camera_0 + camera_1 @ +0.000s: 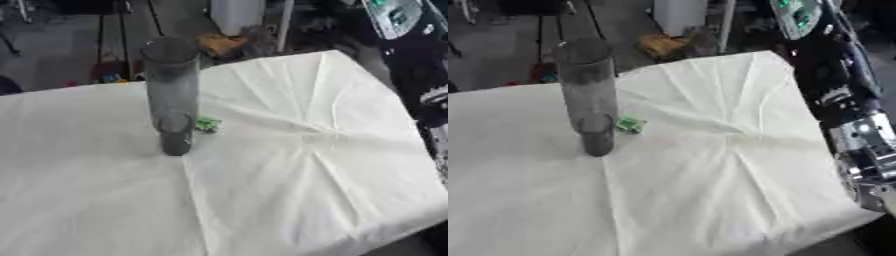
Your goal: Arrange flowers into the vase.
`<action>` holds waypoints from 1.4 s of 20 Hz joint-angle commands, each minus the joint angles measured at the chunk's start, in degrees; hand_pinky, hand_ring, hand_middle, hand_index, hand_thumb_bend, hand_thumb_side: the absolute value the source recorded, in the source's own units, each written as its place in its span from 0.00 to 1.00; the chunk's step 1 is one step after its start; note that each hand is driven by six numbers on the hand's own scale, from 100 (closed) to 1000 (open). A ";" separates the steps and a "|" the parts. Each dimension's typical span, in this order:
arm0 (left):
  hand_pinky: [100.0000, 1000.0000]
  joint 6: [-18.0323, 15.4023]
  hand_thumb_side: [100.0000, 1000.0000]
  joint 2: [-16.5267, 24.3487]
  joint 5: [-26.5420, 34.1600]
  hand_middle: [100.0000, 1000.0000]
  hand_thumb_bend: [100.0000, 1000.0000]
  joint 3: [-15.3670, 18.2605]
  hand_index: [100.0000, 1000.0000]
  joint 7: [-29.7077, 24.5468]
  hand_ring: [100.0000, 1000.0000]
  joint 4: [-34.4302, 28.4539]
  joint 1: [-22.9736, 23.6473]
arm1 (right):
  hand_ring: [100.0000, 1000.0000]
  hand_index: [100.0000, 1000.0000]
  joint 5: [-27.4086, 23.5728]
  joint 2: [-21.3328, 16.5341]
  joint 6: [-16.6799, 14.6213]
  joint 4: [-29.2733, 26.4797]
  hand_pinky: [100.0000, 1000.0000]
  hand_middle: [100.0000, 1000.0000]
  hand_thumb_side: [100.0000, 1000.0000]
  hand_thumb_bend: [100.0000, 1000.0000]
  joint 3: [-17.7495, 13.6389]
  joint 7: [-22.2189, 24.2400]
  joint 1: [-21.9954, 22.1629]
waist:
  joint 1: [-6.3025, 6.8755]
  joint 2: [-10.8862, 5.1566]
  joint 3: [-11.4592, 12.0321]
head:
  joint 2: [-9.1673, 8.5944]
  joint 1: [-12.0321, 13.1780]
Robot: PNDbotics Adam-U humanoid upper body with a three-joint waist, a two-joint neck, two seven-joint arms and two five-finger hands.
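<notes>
No readable writing or brand on anything on my desk (306, 200). A panel with green lights (796, 17) sits on my right arm (842, 95) at 1 o'clock, but I cannot make out any text on it.

Vase (171, 80): 1 tall dark grey see-through cylinder, upright, open rim at the top. It stands left of centre, about 10 o'clock from the middle of the desk. I see no flowers in it.

Just in front of it, touching or nearly so, is 1 shorter dark cylinder (175, 134), also upright, see-through, open top. I cannot tell whether the 2 are joined or separate.

1 small green thing (207, 123) lies on the cloth just at 3 o'clock of the short cylinder, close to the vase base. Green and crumpled in shape; I cannot tell what it is.

Cloth (710, 190): 1 white sheet covering the whole desk, with creases fanning out from a point right of centre.

My right arm runs down the 3 o'clock edge in the right eye view, black upper part with silver joints lower down, off the desk and well apart from the vase. My right hand is not visible there, so I cannot tell how it is set. My left hand shows in neither view.

Floor clutter behind the desk at 12 o'clock includes 1 orange-brown object (219, 44).
</notes>
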 commanded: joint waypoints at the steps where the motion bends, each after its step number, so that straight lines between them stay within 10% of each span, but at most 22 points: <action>1: 0.76 -0.04 1.00 1.28 0.11 0.89 0.78 0.09 0.87 -0.22 1.00 -0.44 -0.52 | 0.00 0.00 -5.20 0.15 0.48 -1.74 0.00 0.00 0.69 0.13 -1.09 -2.09 -2.48 | 0.07 -0.96 0.27 | 0.26 -0.55; 28: 0.76 -0.07 1.00 0.90 0.36 0.89 0.78 -0.31 0.88 -0.32 1.00 -0.22 -0.72 | 0.00 0.00 -26.42 7.77 0.22 -11.01 0.00 0.00 0.69 0.08 1.53 -4.61 -6.71 | 0.09 -1.06 1.57 | 0.07 -1.87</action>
